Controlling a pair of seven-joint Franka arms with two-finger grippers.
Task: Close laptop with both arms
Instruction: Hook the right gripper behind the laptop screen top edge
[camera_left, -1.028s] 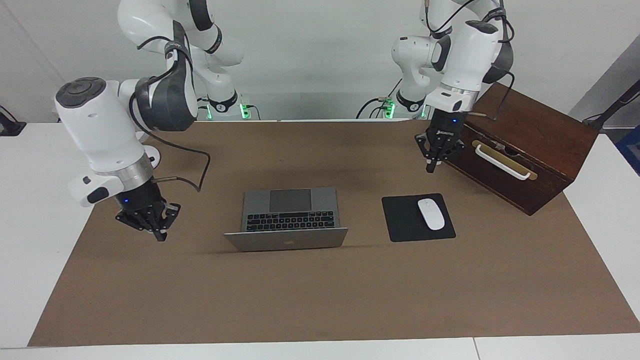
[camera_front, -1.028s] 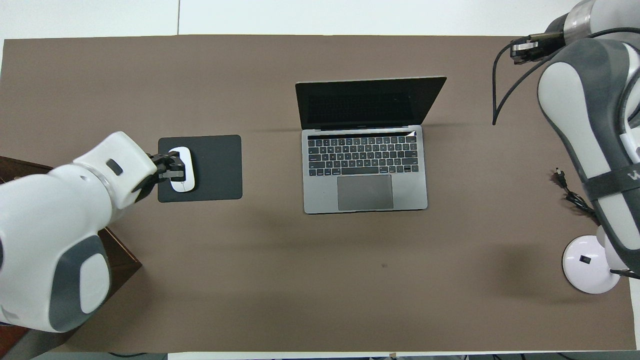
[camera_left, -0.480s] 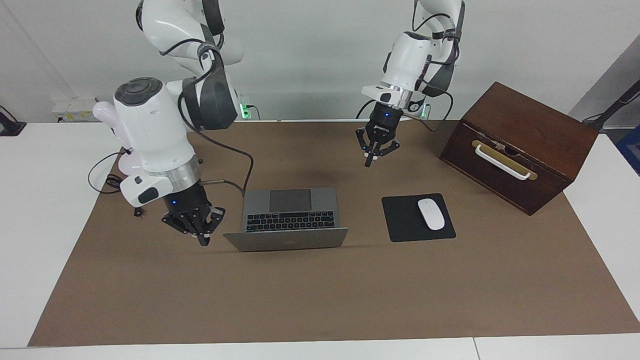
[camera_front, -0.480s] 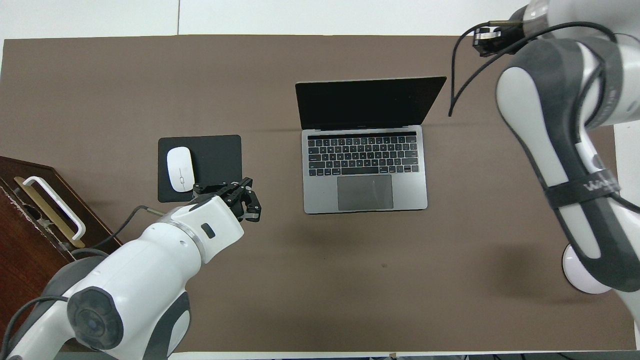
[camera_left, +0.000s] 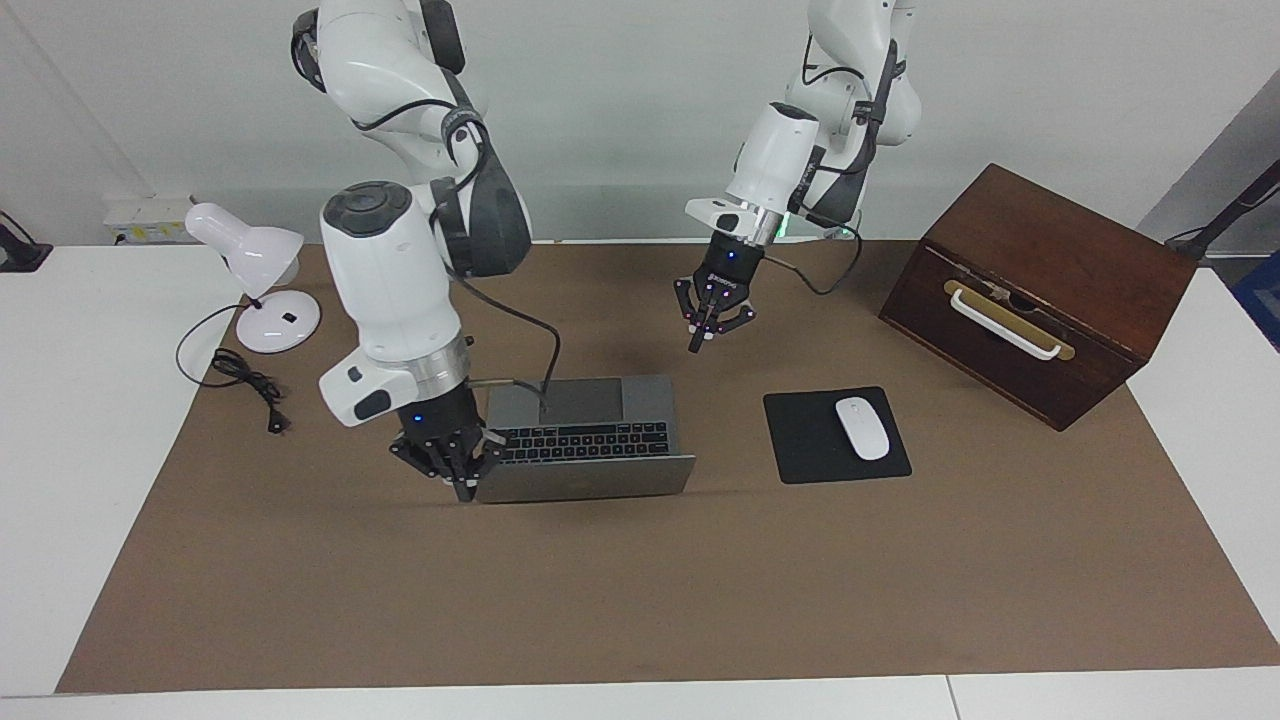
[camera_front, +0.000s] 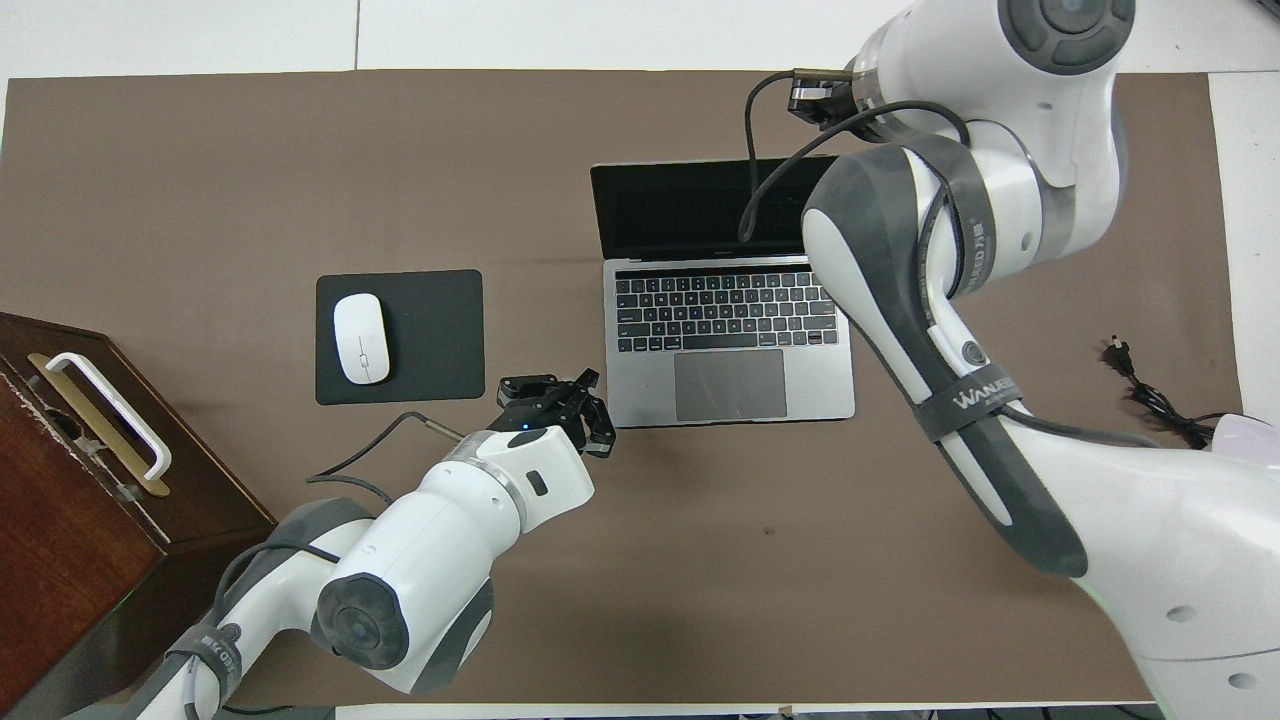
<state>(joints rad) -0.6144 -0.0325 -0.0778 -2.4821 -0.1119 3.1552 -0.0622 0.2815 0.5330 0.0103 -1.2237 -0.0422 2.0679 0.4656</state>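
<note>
The laptop (camera_left: 585, 440) stands open on the brown mat, its screen upright and its silver lid turned away from the robots; it also shows in the overhead view (camera_front: 730, 330). My right gripper (camera_left: 460, 482) is up at the lid's corner toward the right arm's end of the table, right against the lid's edge. In the overhead view that gripper is partly hidden under its own arm. My left gripper (camera_left: 703, 325) hangs in the air over the mat beside the laptop's trackpad corner; it also shows in the overhead view (camera_front: 555, 395).
A black mouse pad (camera_left: 800, 440) with a white mouse (camera_left: 862, 428) lies beside the laptop toward the left arm's end. A brown wooden box (camera_left: 1040, 290) with a white handle stands past it. A white desk lamp (camera_left: 255, 270) and its cable (camera_left: 250, 385) sit at the right arm's end.
My right gripper has moved in over the mat from the table's end to the laptop lid's corner. My left gripper has swung from in front of the wooden box to beside the laptop's trackpad corner.
</note>
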